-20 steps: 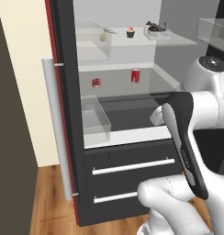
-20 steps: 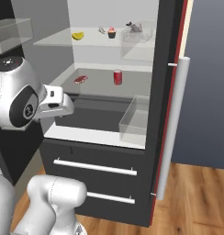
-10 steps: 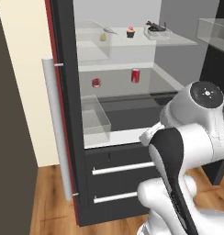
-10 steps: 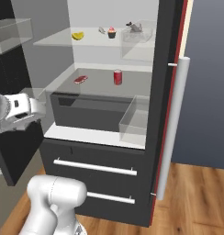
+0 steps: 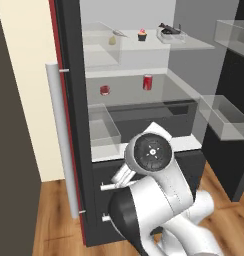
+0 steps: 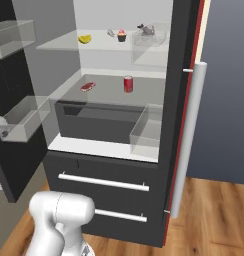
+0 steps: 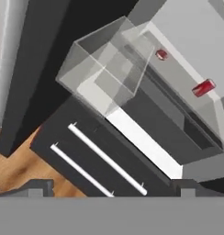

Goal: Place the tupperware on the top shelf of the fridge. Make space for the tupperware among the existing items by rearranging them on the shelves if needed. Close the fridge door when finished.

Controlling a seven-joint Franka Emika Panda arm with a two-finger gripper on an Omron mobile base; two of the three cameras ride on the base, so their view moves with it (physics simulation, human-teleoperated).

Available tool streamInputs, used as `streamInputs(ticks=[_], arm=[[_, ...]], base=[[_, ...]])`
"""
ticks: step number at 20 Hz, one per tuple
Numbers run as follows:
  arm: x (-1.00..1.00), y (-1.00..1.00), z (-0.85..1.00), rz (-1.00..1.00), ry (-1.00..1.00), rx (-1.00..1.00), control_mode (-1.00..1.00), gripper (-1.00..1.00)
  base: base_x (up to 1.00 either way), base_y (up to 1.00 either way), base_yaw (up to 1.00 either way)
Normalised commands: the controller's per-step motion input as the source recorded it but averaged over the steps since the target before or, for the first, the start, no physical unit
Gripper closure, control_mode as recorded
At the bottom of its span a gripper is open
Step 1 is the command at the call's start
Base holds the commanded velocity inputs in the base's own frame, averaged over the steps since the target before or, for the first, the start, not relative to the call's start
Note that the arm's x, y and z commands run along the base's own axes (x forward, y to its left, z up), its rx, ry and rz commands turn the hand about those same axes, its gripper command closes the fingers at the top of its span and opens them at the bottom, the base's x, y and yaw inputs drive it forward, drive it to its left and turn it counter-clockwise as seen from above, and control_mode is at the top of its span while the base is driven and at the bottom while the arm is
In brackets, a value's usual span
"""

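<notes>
Swung low since earlier, the white arm (image 5: 159, 200) carries an open, empty end effector (image 7: 111, 186); clear door bins (image 7: 104, 69) risk a knock.

A wood floor (image 5: 49, 215) ran along the bottom of both base views, at lower left in the left one and lower right in the right one. A cream wall (image 5: 26, 75) filled the upper left of the left base view, beside a dark panel (image 5: 9, 165) at the far left edge. In the right base view a grey-blue wall (image 6: 226, 100) covered the right side above the floor.
</notes>
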Motion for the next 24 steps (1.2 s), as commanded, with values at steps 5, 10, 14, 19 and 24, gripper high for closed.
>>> streamInputs(ticks=[5, 10, 14, 19, 24], arm=[[0.00, 1.00, -0.15, 0.03, 0.00, -0.29, -1.00, -1.00], [0.01, 1.00, -0.15, 0.00, 0.00, -0.27, -1.00, -1.00], [0.16, 1.00, -0.18, 0.00, 0.00, -0.25, -1.00, -1.00], [0.41, 0.97, -0.22, 0.00, 0.00, -0.23, -1.00, -1.00], [0.55, 0.70, -0.25, -0.01, 0.00, -0.18, -1.00, -1.00]], base=[[0.00, 0.00, 0.00], [0.00, 0.00, 0.00], [0.00, 0.00, 0.00], [0.00, 0.00, 0.00], [0.00, 0.00, 0.00]])
